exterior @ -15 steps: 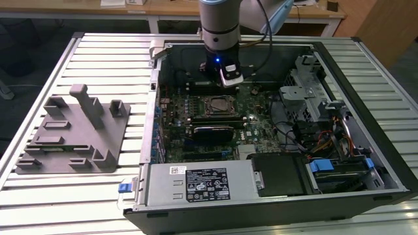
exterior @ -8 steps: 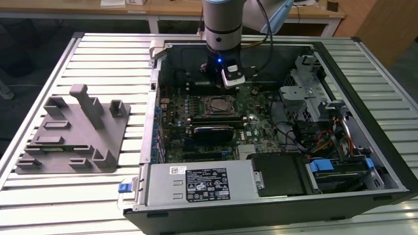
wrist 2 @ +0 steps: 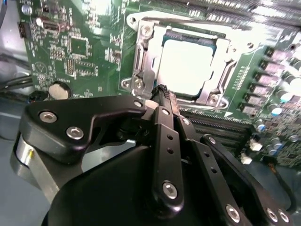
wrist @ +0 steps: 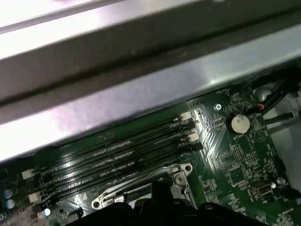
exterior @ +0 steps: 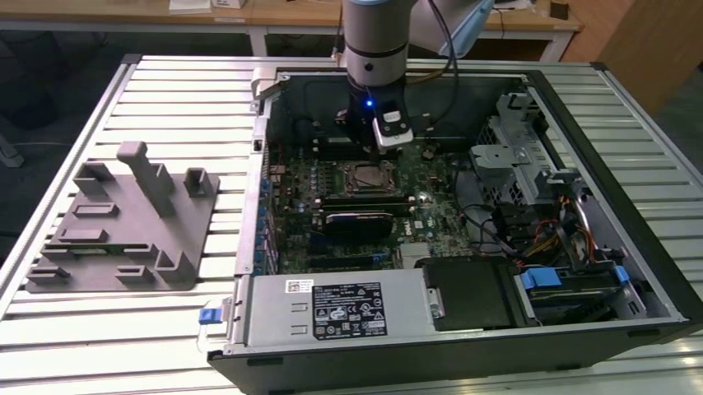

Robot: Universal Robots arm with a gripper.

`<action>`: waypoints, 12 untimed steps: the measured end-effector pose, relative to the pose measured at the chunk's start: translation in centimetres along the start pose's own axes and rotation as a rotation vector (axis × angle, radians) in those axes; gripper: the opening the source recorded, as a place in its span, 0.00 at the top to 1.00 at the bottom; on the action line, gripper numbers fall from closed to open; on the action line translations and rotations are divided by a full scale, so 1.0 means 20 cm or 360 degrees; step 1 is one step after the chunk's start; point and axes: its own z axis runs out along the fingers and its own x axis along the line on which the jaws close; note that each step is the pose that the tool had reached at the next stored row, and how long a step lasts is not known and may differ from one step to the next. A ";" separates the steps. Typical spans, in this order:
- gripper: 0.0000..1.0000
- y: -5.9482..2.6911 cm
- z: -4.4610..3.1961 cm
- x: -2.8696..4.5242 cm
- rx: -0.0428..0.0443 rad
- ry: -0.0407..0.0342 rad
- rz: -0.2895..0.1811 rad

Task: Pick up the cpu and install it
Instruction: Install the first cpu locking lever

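I judge the cpu (wrist 2: pixel 188 66) seated in its socket (wrist 2: pixel 141 70), my gripper (wrist 2: pixel 162 92) pinched narrow and empty just above (any retreat should rise straight).

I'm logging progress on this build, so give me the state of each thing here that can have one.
cpu: seated flat inside the socket frame, not held.
socket frame: lies around the cpu on the motherboard.
pincer: fingers together, holding nothing, beside the socket.
computer case: side open, interior exposed.
memory slots: empty, no modules fitted.
grey fixture plate: on the table beside the case, a green circuit board on it.
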 end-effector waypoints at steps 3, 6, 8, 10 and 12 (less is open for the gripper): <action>0.89 -0.011 0.001 -0.004 0.0031 0.0007 -0.0002; 0.89 -0.020 0.002 -0.007 0.0063 0.0013 -0.0003; 0.89 -0.026 0.003 -0.010 0.0084 0.0017 -0.0005; 0.89 -0.038 0.002 -0.014 0.0098 0.0019 -0.0005; 0.89 -0.053 0.002 -0.020 0.0107 0.0019 -0.0006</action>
